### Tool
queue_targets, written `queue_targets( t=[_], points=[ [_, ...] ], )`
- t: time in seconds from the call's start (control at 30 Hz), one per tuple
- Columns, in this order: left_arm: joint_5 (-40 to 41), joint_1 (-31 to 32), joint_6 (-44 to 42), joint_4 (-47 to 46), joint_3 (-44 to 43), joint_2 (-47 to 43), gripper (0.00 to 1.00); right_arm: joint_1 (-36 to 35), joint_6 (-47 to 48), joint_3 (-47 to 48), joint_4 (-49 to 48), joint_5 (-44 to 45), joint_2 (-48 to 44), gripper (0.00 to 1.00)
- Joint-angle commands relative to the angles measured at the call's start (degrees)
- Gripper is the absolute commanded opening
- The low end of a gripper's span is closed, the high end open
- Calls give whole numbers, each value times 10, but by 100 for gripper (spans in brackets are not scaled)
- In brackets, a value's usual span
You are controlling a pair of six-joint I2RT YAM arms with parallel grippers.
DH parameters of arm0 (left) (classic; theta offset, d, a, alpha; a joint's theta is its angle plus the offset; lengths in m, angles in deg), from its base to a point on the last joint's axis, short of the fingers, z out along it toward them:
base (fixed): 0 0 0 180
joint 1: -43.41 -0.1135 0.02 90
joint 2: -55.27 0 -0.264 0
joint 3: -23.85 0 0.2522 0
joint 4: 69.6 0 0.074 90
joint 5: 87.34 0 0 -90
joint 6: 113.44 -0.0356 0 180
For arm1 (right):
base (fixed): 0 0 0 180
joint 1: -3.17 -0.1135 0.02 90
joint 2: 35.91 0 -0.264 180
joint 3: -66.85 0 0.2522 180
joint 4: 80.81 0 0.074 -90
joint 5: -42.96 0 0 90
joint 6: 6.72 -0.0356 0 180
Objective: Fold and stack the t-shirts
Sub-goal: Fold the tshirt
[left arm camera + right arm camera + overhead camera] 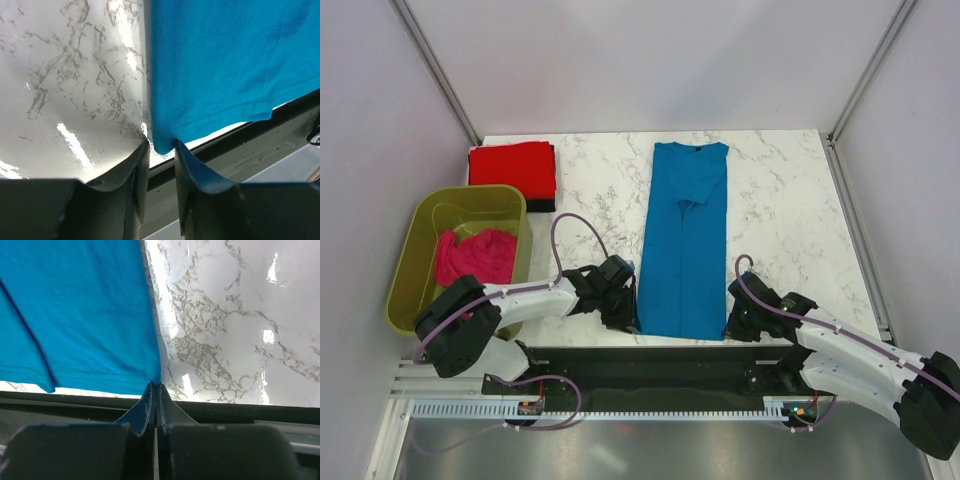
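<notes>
Marble-patterned table (pixel 590 190), white with grey veining, boxed in by pale panels (pixel 650 60) at rear and sides; black base strip (pixel 650 365) along the bottom of the top view.

Centre of that frame: blue t-shirt (pixel 685 240), laid flat on the marble as a long narrow band; collar towards the top, hem towards the bottom, sleeves turned inward.

Upper left: red t-shirt (pixel 512 170), folded into a neat rectangle on the table; dark layer showing beneath its lower edge; well apart from the blue one.

Left of frame: olive-green tub (pixel 470 195) at the table's left edge; magenta-pink t-shirt (pixel 475 257) crumpled inside, unfolded.

Left gripper (pixel 630 318): low over the table at the lower left corner of the blue band. Left wrist view (pixel 161 146): jaws slightly parted and closing, straddling the hem corner; tip of the cloth sitting between the two fingertips at bottom centre; rest of the shirt filling the upper right of that view.

Right gripper (pixel 732 330): low at the lower right corner of the band. Right wrist view (pixel 157 386): jaws clenched tight together on the very corner of the hem, at bottom centre; hem running from there to the lower left, flat on the marble; bare table at right.
</notes>
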Motion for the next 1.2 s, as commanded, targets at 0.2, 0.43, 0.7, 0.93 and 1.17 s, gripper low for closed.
queue_targets(
  t=[0.2, 0.43, 0.7, 0.93, 1.17],
  points=[
    [7, 12, 13, 6, -8, 9, 9, -4, -5, 4, 15, 12, -29, 0],
    [1, 34, 48, 7, -19, -45, 2, -4, 4, 43, 77, 41, -66, 0],
    [20, 30, 30, 54, -93, -20, 2, -4, 66, 112, 54, 98, -6, 0],
    [28, -13, -3, 89, -167, 37, 2, 15, 149, 187, 5, 131, 113, 0],
    [17, -81, -69, 113, -292, 133, 2, 83, 255, 274, -39, 117, 236, 0]
  ],
)
